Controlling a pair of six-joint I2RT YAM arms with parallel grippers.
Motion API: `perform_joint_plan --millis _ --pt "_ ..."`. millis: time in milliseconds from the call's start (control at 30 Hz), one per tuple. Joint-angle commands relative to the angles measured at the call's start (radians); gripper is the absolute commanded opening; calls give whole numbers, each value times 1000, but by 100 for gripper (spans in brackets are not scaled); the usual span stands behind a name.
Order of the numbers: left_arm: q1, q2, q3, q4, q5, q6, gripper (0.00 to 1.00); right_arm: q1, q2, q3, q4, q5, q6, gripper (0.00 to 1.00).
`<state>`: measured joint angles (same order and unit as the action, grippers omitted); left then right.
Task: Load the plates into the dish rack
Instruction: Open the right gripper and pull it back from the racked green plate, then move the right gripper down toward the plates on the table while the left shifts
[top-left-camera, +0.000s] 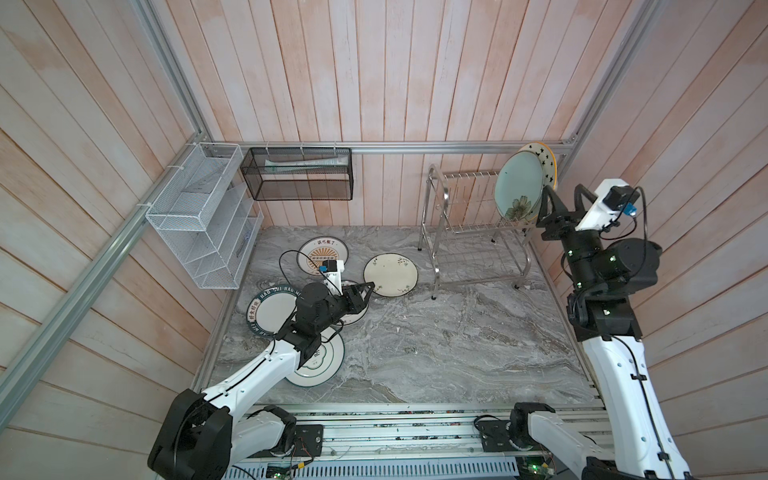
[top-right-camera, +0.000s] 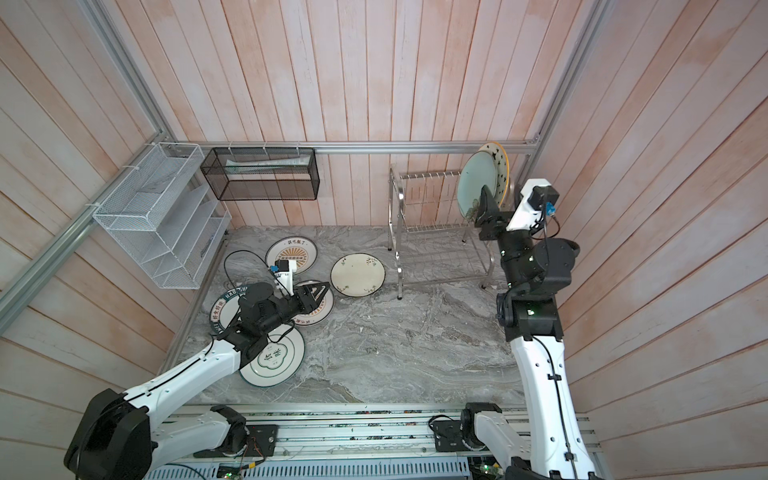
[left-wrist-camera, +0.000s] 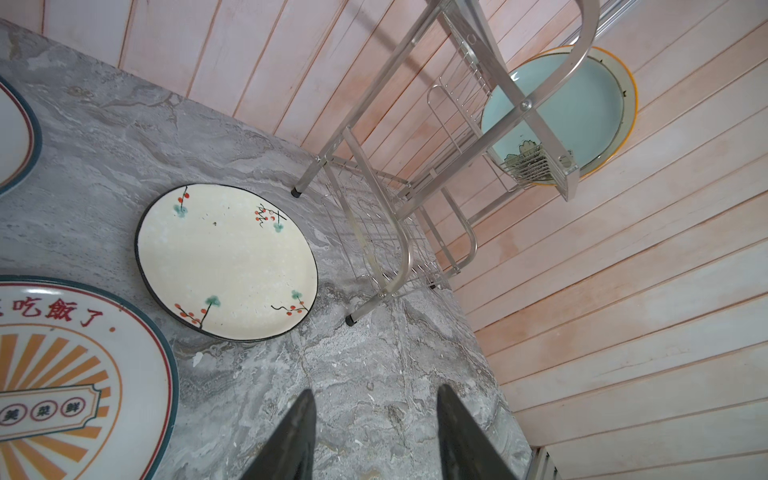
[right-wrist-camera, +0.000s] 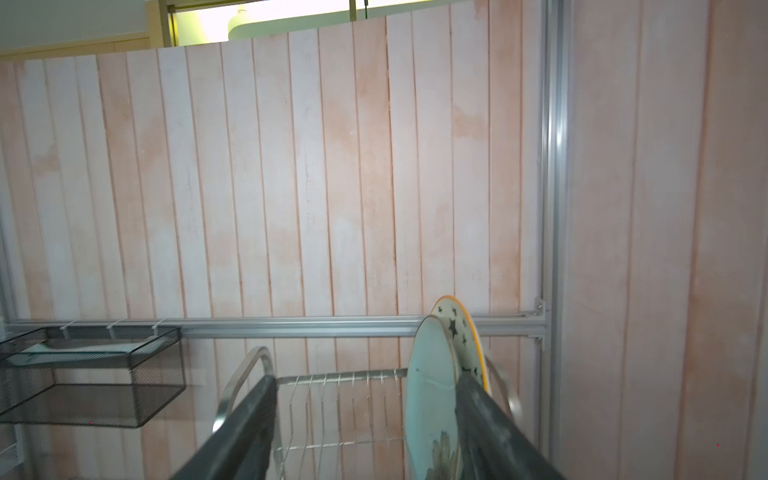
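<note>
My right gripper (right-wrist-camera: 365, 380) is up at the right end of the dish rack (top-left-camera: 478, 262), at its upper tier. Its jaws stand wide, far wider than a plate is thick. The pale-blue plate (right-wrist-camera: 432, 395) stands on edge beyond them, its lower edge down in the tier's wires. In the right wrist view one finger (right-wrist-camera: 490, 424) overlaps the plate's rim, though the plate stands well beyond it. The other finger (right-wrist-camera: 245, 424) is well clear, so I read no grip there. Just behind and to the right, the star plate (top-left-camera: 545, 160) with the yellow rim stands on edge too, close beside the blue one.

My left gripper (left-wrist-camera: 376, 390) hangs low over the left part of the marble table (top-left-camera: 415, 340). Its jaws are about half spread with only bare stone between them, and it holds nothing. In both top views it hides part of a sunburst plate (left-wrist-camera: 62, 374), tips pointing right toward the cream plate (top-left-camera: 390, 274).

Five plates lie flat on the table. The cream plate is just left of the rack's feet, apart from the rest. A second sunburst plate (top-left-camera: 320, 247) lies at the far left. The lettered plate (top-left-camera: 270, 311) and the green-ringed plate (top-right-camera: 274, 357) lie nearer me, partly under my left arm.
</note>
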<state>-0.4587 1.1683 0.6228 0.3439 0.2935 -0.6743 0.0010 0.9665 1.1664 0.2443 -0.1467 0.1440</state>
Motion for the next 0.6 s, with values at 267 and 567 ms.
perform_joint_plan --millis 267,567 --pt "-1 -35 -14 8 -72 22 49 211 -133 -471 136 -84 194 63" --pt "-2 -8 -41 33 -79 -41 50 584 49 -758 408 97 287 60"
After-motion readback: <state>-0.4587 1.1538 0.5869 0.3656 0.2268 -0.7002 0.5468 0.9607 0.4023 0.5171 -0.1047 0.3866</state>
